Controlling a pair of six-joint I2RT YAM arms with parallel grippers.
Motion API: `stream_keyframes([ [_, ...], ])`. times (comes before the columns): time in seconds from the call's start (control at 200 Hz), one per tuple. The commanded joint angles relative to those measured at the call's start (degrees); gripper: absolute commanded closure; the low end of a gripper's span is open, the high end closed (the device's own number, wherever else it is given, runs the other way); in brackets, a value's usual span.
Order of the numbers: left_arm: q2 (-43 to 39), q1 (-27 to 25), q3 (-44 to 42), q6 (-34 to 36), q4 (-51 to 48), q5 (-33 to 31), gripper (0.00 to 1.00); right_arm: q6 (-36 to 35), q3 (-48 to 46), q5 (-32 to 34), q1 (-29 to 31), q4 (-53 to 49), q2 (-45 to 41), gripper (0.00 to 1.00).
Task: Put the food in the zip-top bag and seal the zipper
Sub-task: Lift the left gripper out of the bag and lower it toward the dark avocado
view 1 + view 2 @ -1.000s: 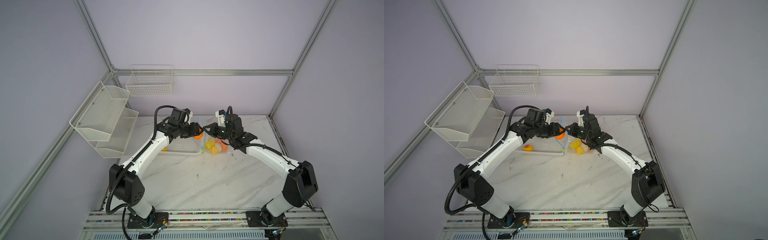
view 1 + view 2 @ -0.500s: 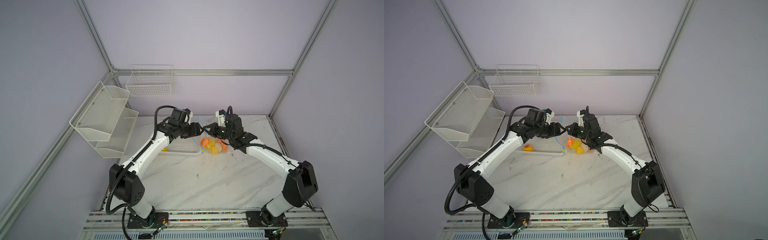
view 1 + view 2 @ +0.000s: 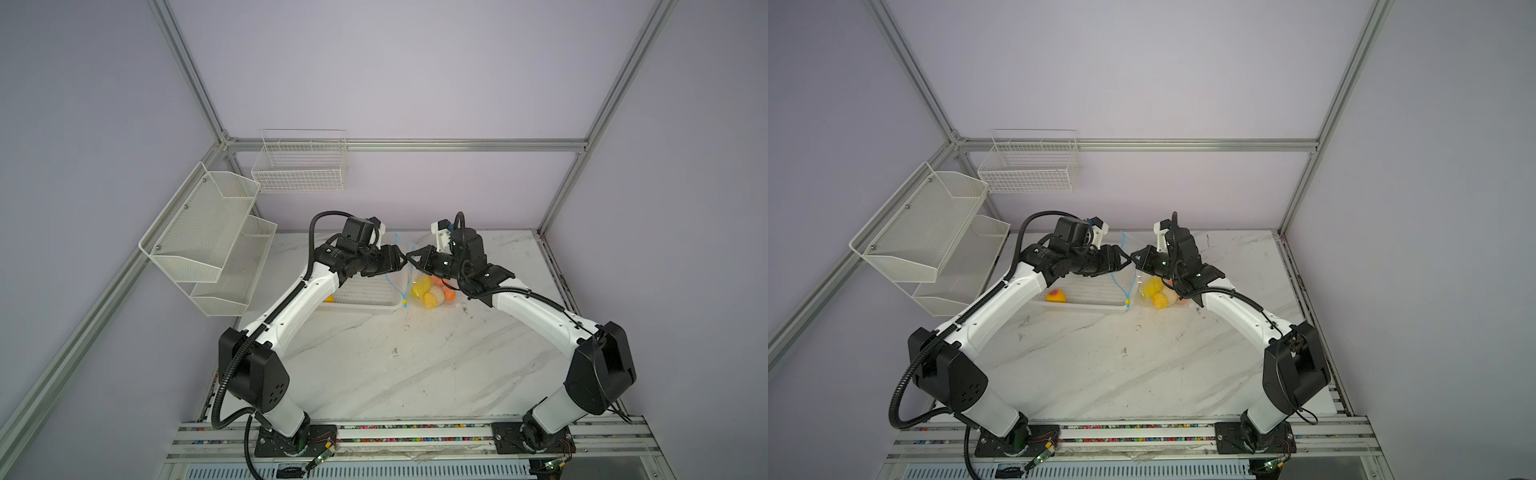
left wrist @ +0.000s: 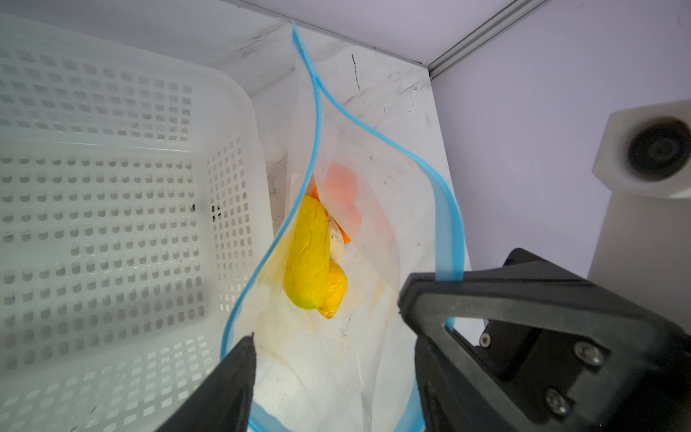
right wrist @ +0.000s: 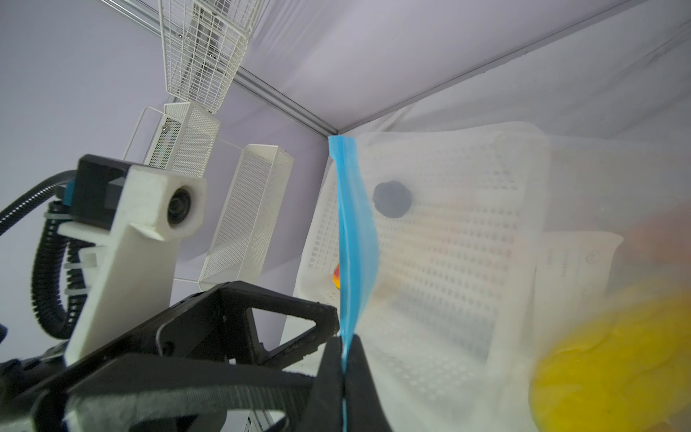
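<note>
Jaws: left gripper point(image 3: 400, 260) apart over zip-top bag point(image 4: 374, 355), right gripper point(image 5: 342, 344) clamped on zipper point(image 4: 318, 112); I'd expect a slipping strip to collapse the mouth.

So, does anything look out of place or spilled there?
Nothing stands out. The zip-top bag is held open, its zipper pinched by the right end effector, food inside, none loose on the table. A yellow-red fruit lies in the white basket, not yet bagged.

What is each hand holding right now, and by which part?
Right hand: pinching the bag by its blue zipper strip, at the mouth edge. Left hand: open over the mouth, holding nothing.
</note>
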Motion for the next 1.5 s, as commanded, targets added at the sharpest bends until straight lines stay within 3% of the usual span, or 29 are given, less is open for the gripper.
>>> stream_keyframes([
  [0.0,-3.5,-0.5,0.1,1.2,1.5,-1.5,0.32,0.3,0.6,-0.2,0.2,0.6,-0.8,1.0],
  [0.285,-4.0,2.9,4.2,6.3,-4.9,-9.0,0.28,0.2,-0.1,-0.2,0.2,1.0,-1.1,1.0],
  [0.505,-0.7,9.7,5.5,9.4,-7.0,-13.2,0.24,0.3,0.0,-0.6,0.3,1.3,-0.8,1.0],
  [0.765,8.8,15.8,6.1,12.6,-4.0,-20.6,0.22,0.3,0.4,-1.5,0.2,2.0,0.4,1.0],
  [0.945,17.1,17.1,10.0,14.3,-2.3,-24.1,0.2,0.2,-0.4,-1.2,0.2,2.2,0.0,1.0],
  [1.25,26.5,18.0,16.3,15.0,-1.4,-24.1,0.07,0.3,-0.5,-1.6,0.3,2.5,0.6,1.0],
  [1.495,31.4,19.1,20.3,15.0,-2.7,-24.1,0.05,0.3,-0.1,-1.8,0.3,2.3,0.9,1.0],
])
